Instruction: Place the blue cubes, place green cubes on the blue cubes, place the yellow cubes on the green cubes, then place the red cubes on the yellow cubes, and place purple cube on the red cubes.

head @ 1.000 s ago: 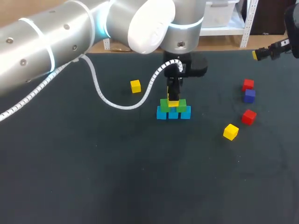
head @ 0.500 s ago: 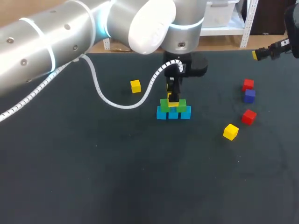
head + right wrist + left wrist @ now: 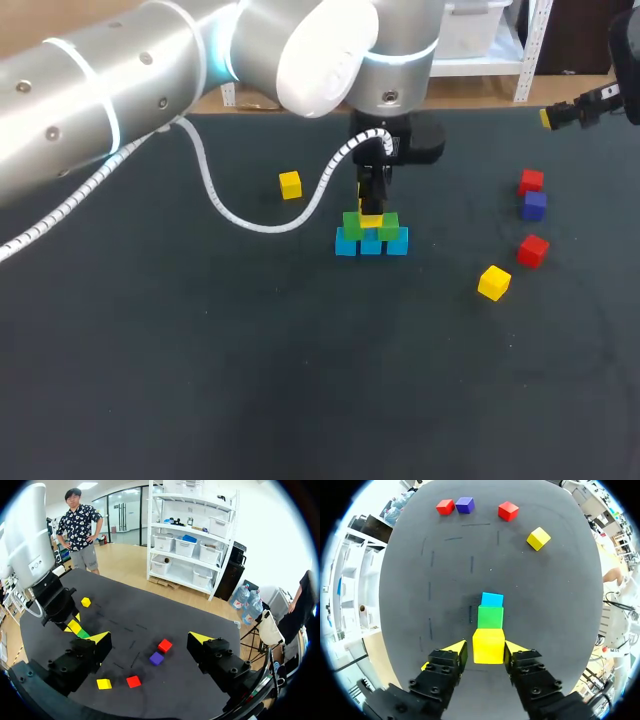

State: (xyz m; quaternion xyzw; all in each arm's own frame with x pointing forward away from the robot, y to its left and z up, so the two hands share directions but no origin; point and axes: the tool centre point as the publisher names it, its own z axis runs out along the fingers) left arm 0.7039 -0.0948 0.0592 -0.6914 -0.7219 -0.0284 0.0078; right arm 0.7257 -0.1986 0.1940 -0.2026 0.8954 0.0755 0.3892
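Trouble waits mid-frame. The left gripper [image 3: 486, 649] sits around the yellow cube [image 3: 488, 642] on the green cubes [image 3: 490, 617]; I cannot tell if it squeezes. A crooked lift could drag the cube off.

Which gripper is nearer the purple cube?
Right. The right gripper hangs over the table's far right side, the purple cube ahead of it; the left gripper is at the cube stack mid-table, farther away.
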